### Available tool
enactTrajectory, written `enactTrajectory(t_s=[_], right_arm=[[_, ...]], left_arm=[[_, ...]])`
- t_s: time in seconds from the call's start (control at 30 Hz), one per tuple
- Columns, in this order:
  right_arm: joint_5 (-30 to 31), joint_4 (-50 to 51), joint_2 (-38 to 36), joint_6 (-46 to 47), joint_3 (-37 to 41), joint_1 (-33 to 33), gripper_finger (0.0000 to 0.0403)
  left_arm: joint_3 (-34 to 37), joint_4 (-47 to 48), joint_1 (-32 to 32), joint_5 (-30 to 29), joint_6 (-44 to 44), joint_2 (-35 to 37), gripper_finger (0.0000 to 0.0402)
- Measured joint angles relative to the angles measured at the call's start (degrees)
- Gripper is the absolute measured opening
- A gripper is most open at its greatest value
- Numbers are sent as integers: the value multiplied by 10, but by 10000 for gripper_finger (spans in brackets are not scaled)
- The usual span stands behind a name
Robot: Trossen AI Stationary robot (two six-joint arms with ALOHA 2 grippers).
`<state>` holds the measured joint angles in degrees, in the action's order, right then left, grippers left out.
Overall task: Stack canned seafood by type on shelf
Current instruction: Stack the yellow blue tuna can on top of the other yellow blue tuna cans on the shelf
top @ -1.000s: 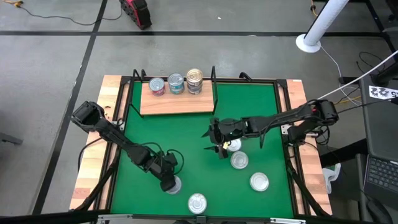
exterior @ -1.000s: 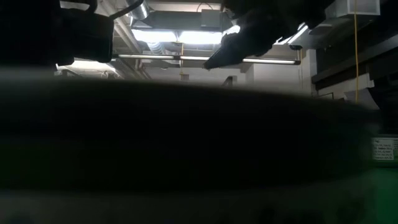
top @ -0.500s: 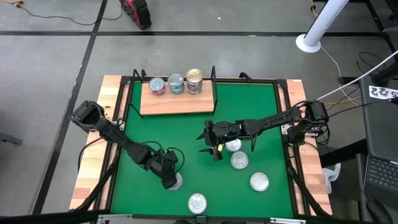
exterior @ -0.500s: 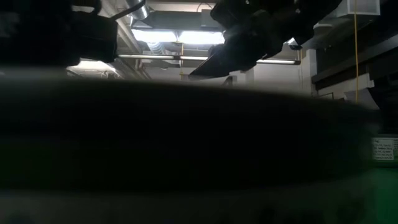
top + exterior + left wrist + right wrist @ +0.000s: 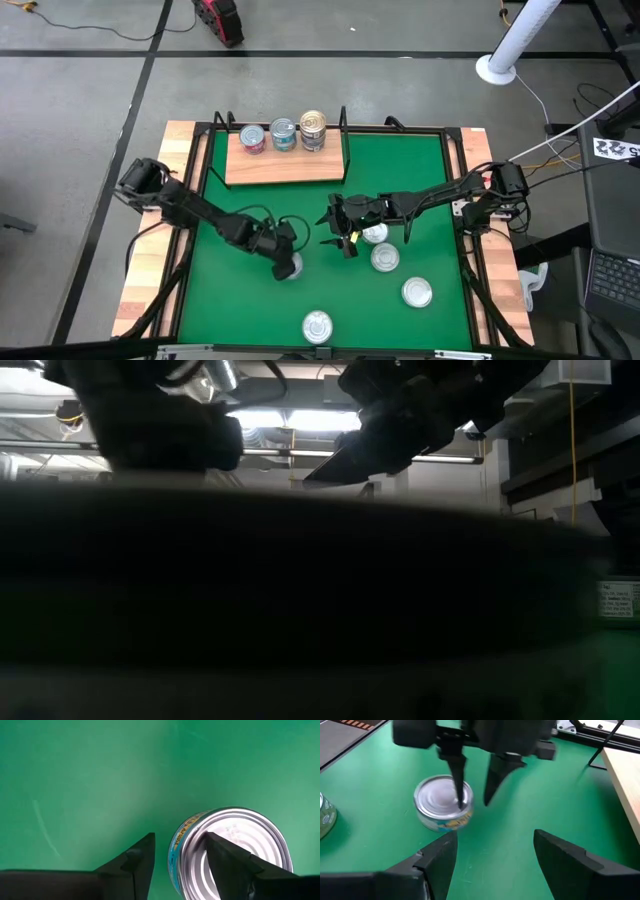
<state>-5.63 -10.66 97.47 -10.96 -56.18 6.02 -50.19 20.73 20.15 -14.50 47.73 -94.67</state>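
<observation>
Three cans of seafood (image 5: 283,134) stand in a row on the wooden shelf (image 5: 285,168) at the far left of the green mat. A blue-labelled can (image 5: 230,850) sits on the mat under my left gripper (image 5: 180,862), which is open. One finger is over the can's lid and the other hangs above the mat beside it (image 5: 492,780). My right gripper (image 5: 495,865) hovers open to the right of it (image 5: 335,233), holding nothing. Loose cans (image 5: 385,258) (image 5: 417,292) (image 5: 317,325) lie on the mat. My left gripper comes slanting down from above and straddles the can's rim. One fingertip (image 5: 461,800) rests on the silver lid (image 5: 440,795), just inside the rim. The other finger hangs outside the wall, a little apart from it. The can stands upright on the mat.
Another can (image 5: 375,234) sits just under my right arm's wrist. A black frame (image 5: 460,200) borders the mat. The shelf has bare board in front of its cans. The low view is mostly blocked by something dark close to the camera.
My left gripper has swung toward the table's far edge and a little to the right. The blue-labelled can has slid along the mat with it, staying upright. My right gripper has come down slightly and then held still.
</observation>
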Motion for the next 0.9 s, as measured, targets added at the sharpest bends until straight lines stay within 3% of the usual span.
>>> enactTrajectory(t_s=[0.5, 0.9], right_arm=[[0, 3, 0, -6, 0, 0, 262], [51, 2, 20, -18, 0, 0, 261]], left_arm=[[1, -34, -147, 0, -160, -1, 159], [-20, 3, -181, 4, -197, 28, 140]])
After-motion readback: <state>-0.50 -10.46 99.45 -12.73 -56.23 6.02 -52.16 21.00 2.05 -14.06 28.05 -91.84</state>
